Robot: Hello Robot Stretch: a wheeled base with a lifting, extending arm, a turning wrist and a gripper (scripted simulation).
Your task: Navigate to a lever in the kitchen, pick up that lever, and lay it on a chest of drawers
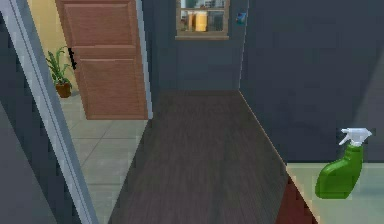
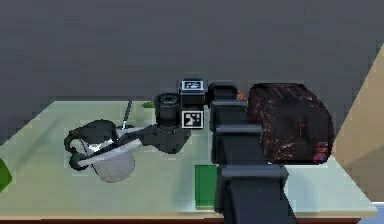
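**Pale desk under a dark wall, and the arm is stretching out over it**

A thin pale rod (image 2: 127, 108) is slanting up from the desk (image 2: 50, 122), and I'm taking it for the lever, though it is too small to be sure. Right beside it the gripper (image 2: 100, 143) is hanging over a rounded white-grey thing (image 2: 108, 162). Its fingers (image 2: 95, 127) are curving around that spot. I cannot tell how they are set, nor whether they are holding anything. The arm (image 2: 245, 175) is running in from the bottom edge. Two white squares (image 2: 192, 87) are sitting at its far end, and a dark reddish box (image 2: 290, 122) is standing just past it.

Looking ahead, a green spray bottle (image 1: 343, 168) is standing on the desk corner. Beyond it a dark floor (image 1: 190, 150) is leading toward a brown door (image 1: 103, 55) and a potted plant (image 1: 60, 72).

Progress, as I'm judging it: the drive to the lever is looking finished and the pick-up is the step in hand. The carry to a chest of drawers and the laying down are remaining.

As for writing, the white squares are showing black marks only, and I'm making out no words.
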